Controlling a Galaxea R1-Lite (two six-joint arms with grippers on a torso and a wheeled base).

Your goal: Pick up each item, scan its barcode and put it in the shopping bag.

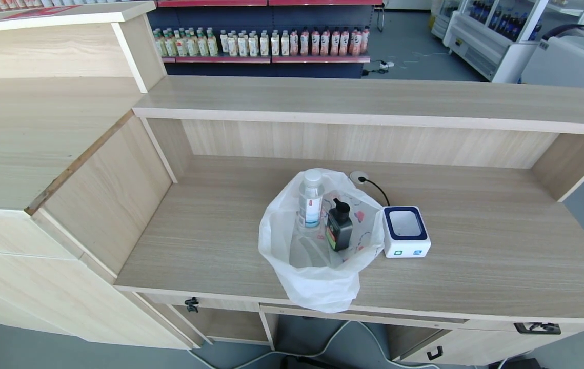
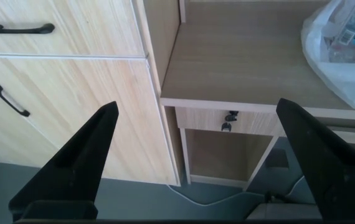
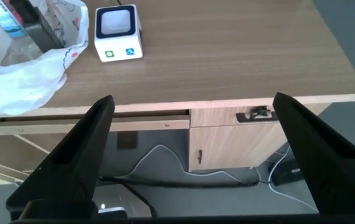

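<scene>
Looks like the closing step: clear water bottle (image 1: pixel 310 200) and dark pump bottle (image 1: pixel 339 228) upright inside the white shopping bag (image 1: pixel 317 287) on the counter (image 1: pixel 476 246), barcode scanner (image 1: pixel 405 230) just beside. Left gripper (image 2: pixel 196 106) and right gripper (image 3: pixel 193 98) spread wide, empty, high before the counter's front edge. Next, likely only a check for unbagged items.
</scene>
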